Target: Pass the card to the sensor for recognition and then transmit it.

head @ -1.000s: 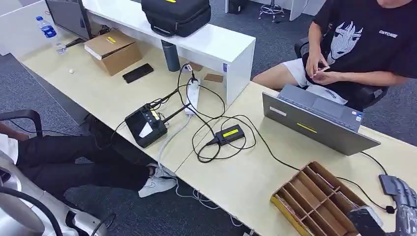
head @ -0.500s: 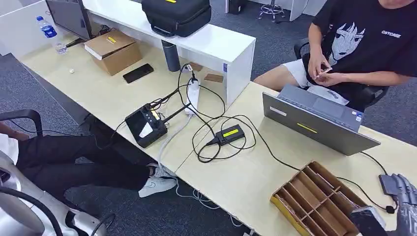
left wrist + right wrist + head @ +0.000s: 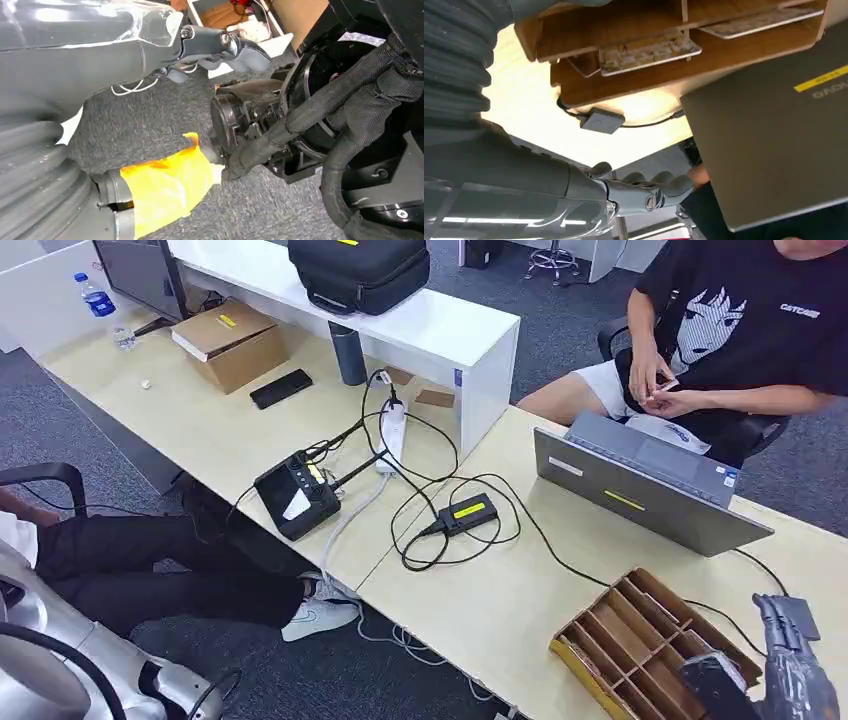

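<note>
The left hand [image 3: 220,47] is seen hanging over grey carpet, its fingers stretched out, slightly parted and closed on nothing. At the far left of the pale wooden desk [image 3: 220,440] a clear water bottle with a blue label [image 3: 97,298] stands upright. Near it a brown cardboard box [image 3: 228,340] lies, and a flat black phone [image 3: 280,388] is laid just beside the box. A black screened device [image 3: 297,495] rests at the near desk edge. It is joined by black cables to a white power strip [image 3: 391,435]. Further right, a small black box with a yellow label [image 3: 466,512] is ringed by looped cable. A grey laptop [image 3: 640,485] is stood open with its lid's back toward the robot. A person in a black printed T-shirt [image 3: 740,330] is seated behind it.

A brown wooden divided tray [image 3: 640,645] lies at the near right edge of the desk. In the right wrist view, pale flat cards [image 3: 649,50] are seen lying in its slots. A small dark grey square device on a cable [image 3: 601,121] lies on the desk just beside the tray. The right hand [image 3: 792,655] is held just beside the tray's right end. Its fingers [image 3: 659,182] are extended, loosely parted and empty.
</note>
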Robot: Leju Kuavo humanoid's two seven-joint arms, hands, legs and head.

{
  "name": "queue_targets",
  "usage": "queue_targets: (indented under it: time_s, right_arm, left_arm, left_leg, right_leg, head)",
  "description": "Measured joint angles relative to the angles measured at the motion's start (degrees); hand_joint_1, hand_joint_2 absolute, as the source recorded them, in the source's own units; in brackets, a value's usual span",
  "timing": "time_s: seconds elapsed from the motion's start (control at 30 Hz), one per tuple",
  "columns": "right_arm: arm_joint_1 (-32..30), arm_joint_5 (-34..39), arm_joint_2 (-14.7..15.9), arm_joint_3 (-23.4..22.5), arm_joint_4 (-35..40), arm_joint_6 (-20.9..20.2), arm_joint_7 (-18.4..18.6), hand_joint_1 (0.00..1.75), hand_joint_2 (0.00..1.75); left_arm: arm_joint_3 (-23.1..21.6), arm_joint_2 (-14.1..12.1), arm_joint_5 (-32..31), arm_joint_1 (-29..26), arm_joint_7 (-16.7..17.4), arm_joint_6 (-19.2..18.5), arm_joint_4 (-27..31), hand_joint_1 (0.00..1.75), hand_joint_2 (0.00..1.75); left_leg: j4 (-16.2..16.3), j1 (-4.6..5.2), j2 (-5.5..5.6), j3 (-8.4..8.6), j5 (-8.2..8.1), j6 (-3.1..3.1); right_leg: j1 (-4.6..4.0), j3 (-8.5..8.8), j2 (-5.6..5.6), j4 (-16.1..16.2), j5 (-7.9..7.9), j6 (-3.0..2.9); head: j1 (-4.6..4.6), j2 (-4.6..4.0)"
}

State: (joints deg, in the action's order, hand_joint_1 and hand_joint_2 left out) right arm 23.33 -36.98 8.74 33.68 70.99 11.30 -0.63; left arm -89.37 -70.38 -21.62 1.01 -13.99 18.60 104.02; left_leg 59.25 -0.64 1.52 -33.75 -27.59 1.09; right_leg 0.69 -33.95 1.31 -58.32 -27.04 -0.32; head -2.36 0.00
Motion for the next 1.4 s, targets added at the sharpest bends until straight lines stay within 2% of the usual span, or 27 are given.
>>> queue_targets:
  time_s: [0.03,0.07,0.1,0.13,0.17,0.2,0.27,0.33,0.5,0.8,0.97,1.13,1.4]
  right_arm:
    - [0.20,0.00,-0.13,0.18,-0.37,-0.13,-0.02,0.00,1.75]
    - [0.45,0.00,-0.32,0.37,-0.85,-0.30,-0.02,0.09,1.75]
    - [0.72,-0.02,-0.57,0.63,-1.37,-0.35,0.00,1.27,1.75]
    - [0.87,-0.02,-0.63,0.79,-1.77,-0.35,0.02,1.27,1.75]
    - [0.97,-0.02,-0.79,0.98,-2.08,-0.35,0.04,1.43,1.75]
    - [1.10,-0.02,-0.92,1.16,-2.38,-0.35,0.04,1.52,1.75]
    - [1.30,0.00,-1.03,1.42,-2.91,-0.35,0.04,1.55,1.75]
    - [1.37,0.04,-1.09,1.57,-3.28,-0.39,0.11,1.52,1.75]
    - [1.93,0.37,-1.27,1.88,-3.80,-0.39,0.24,1.62,1.75]
    - [2.55,0.68,-1.62,1.97,-4.52,-0.07,0.39,1.71,1.75]
    - [2.73,0.57,-1.70,2.01,-4.68,1.49,0.02,1.66,1.75]
    - [3.22,0.20,-1.68,1.70,-3.23,2.27,-0.39,1.69,1.75]
    - [4.86,-0.15,-1.64,-0.22,1.51,4.46,-1.18,1.52,1.75]
  left_arm:
    - [0.00,-0.02,-0.11,0.11,0.00,0.00,0.00,0.00,1.75]
    - [0.00,0.00,-0.24,0.20,-0.02,0.00,0.00,0.00,1.75]
    - [0.00,0.00,-0.26,0.26,-0.02,-0.02,0.00,0.00,1.75]
    - [0.00,0.00,-0.26,0.32,-0.02,-0.02,0.00,0.00,1.75]
    - [0.00,0.00,-0.26,0.35,-0.02,0.00,0.00,0.00,1.75]
    - [0.00,0.00,-0.26,0.35,-0.02,-0.02,0.00,0.00,1.75]
    - [0.00,0.00,-0.31,0.35,-0.02,0.00,0.00,0.00,1.75]
    - [0.00,0.00,-0.33,0.35,-0.02,0.02,0.00,0.00,1.75]
    - [0.00,0.00,-0.42,0.36,0.00,0.20,0.00,0.00,1.75]
    - [0.00,-0.02,-1.01,0.38,0.11,0.39,0.00,0.00,1.75]
    - [0.00,-0.02,-1.01,0.38,0.17,0.85,0.00,0.00,1.75]
    - [0.00,-0.02,-1.53,0.40,-0.02,0.85,0.00,0.00,1.75]
    - [0.00,-0.11,-2.43,0.57,-1.33,0.66,0.00,0.00,1.75]
  left_leg:
    - [0.00,0.00,0.00,0.00,0.00,0.00]
    - [0.00,0.00,0.00,0.00,0.00,0.00]
    - [0.00,0.00,-0.01,0.01,0.00,0.00]
    - [0.00,0.00,-0.01,0.01,0.00,0.00]
    - [0.00,0.00,-0.01,0.01,0.00,0.00]
    - [0.00,0.00,0.00,0.00,0.00,0.00]
    - [0.00,0.00,0.00,0.00,0.00,0.00]
    - [0.00,0.00,0.00,0.00,0.00,0.00]
    - [0.00,0.00,-0.01,0.02,0.00,0.00]
    - [0.00,0.00,-0.02,0.04,0.00,0.00]
    - [0.00,0.00,-0.01,0.03,0.00,0.00]
    - [0.01,0.01,-0.02,0.03,0.00,0.00]
    - [0.01,0.00,-0.02,0.04,0.00,0.00]
  right_leg:
    - [0.00,0.00,0.00,0.00,0.00,0.00]
    - [0.00,0.00,0.00,0.00,0.00,0.00]
    - [0.00,0.00,0.02,0.00,0.00,0.00]
    - [0.00,0.00,0.02,0.00,0.00,0.00]
    - [0.00,0.00,0.01,0.00,0.00,0.00]
    - [0.00,-0.01,0.01,0.00,0.00,0.00]
    - [0.00,0.00,0.00,0.00,0.00,0.00]
    - [0.00,0.00,0.00,0.00,0.00,0.00]
    - [0.00,0.00,0.01,0.01,0.00,0.00]
    - [0.00,0.01,0.01,0.00,0.00,0.00]
    - [0.00,0.02,0.01,0.00,0.00,0.00]
    - [0.00,0.01,0.01,0.01,0.00,0.00]
    - [0.00,-0.01,0.03,0.00,0.00,0.00]
  head:
    - [0.00,0.00]
    - [0.00,0.00]
    - [-0.02,0.00]
    - [0.00,0.00]
    - [0.00,0.00]
    - [0.00,0.00]
    - [0.00,0.00]
    - [0.00,0.00]
    - [0.00,0.00]
    - [0.00,0.00]
    - [0.00,0.00]
    - [0.00,0.00]
    - [0.00,0.00]
